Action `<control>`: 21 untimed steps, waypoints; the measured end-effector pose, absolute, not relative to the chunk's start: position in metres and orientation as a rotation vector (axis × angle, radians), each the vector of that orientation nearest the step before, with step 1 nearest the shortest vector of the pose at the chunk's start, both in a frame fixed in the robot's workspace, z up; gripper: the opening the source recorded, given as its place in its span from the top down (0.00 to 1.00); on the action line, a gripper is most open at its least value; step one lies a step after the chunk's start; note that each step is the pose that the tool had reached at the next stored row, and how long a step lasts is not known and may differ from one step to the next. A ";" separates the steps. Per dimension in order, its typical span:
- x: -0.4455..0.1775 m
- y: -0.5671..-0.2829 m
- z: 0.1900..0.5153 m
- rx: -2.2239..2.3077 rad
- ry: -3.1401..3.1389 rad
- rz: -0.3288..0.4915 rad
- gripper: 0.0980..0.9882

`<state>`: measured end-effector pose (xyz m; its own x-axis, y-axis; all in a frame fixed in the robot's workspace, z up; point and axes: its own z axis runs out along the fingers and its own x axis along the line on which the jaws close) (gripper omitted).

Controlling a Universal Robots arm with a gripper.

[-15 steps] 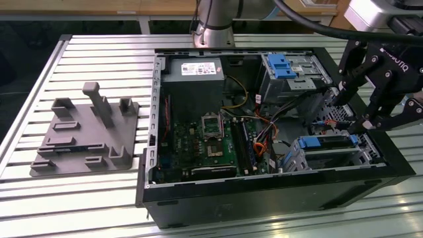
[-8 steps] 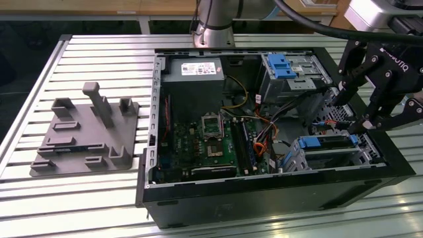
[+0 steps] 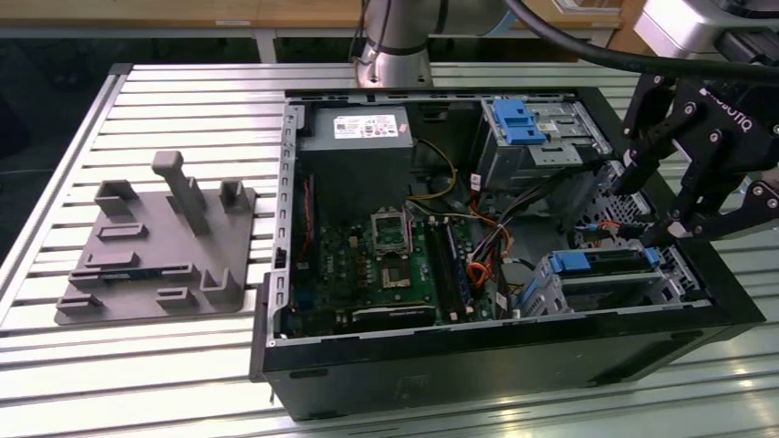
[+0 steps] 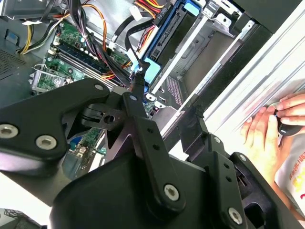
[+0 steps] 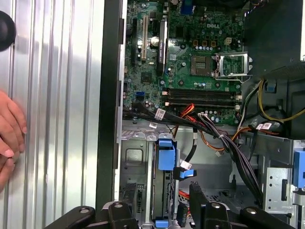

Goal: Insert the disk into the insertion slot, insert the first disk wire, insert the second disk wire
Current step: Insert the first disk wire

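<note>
Okay, disk (image 3: 603, 264) already sits in insertion slot (image 3: 543, 290), gripper (image 3: 645, 214) fingers (image 4: 143, 121) apart just above, prob. to reach blue wire plug (image 5: 184, 172).

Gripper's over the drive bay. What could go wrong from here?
Loose wires hang close to the disk seated in the insertion slot; the open gripper could snag them. A person's hand is over the table beside the case, near the gripper, so contact is possible.
</note>
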<state>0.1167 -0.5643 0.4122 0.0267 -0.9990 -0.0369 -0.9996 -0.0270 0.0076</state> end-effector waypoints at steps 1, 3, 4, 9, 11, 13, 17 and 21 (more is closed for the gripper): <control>0.117 -0.564 0.412 -2.239 2.174 0.050 0.48; 0.117 -0.564 0.412 -2.245 2.168 0.050 0.48; 0.117 -0.564 0.412 -2.247 2.169 0.047 0.48; 0.117 -0.562 0.412 -2.256 2.197 0.009 0.48; 0.117 -0.562 0.412 -2.246 2.213 0.003 0.48; 0.117 -0.562 0.412 -2.223 2.239 0.000 0.48; 0.117 -0.562 0.412 -2.182 2.285 -0.007 0.48; 0.120 -0.553 0.412 -2.182 2.293 -0.016 0.48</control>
<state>0.1201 -0.5532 0.4120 -0.0492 -0.9985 0.0242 -0.9987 0.0494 0.0090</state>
